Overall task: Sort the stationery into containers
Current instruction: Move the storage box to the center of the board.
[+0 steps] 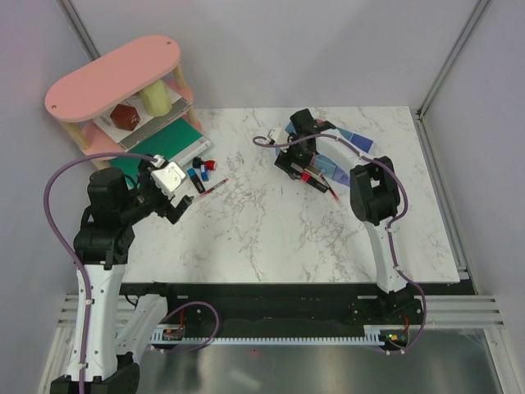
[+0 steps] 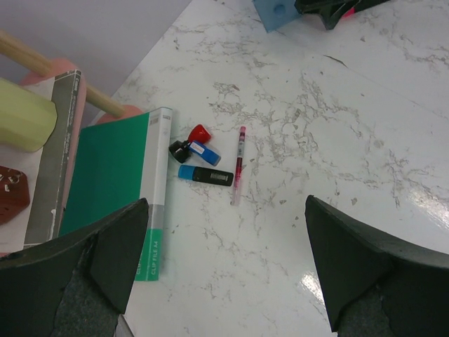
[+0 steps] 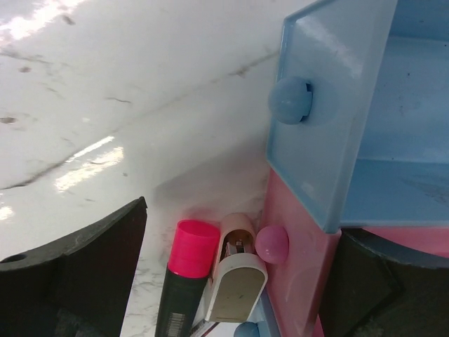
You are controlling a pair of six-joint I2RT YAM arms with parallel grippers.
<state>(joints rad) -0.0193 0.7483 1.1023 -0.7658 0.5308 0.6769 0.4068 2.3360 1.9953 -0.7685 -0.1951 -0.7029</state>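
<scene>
Two tools gape empty: left tool over bare marble (right tool by bins).

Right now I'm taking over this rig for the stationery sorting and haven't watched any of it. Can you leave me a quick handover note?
Left pincer: open, empty, above the table near the loose pile.
Right pincer: open, empty, at the bins.
Things: the thin red pen, blue-and-black marker and small red, blue and black pieces lie on the table beside the green folder. The pink-capped marker and beige block lie outside the pink bin, against its front.
Done: no item is visibly in a bin.
Left: sort every item seen.
</scene>
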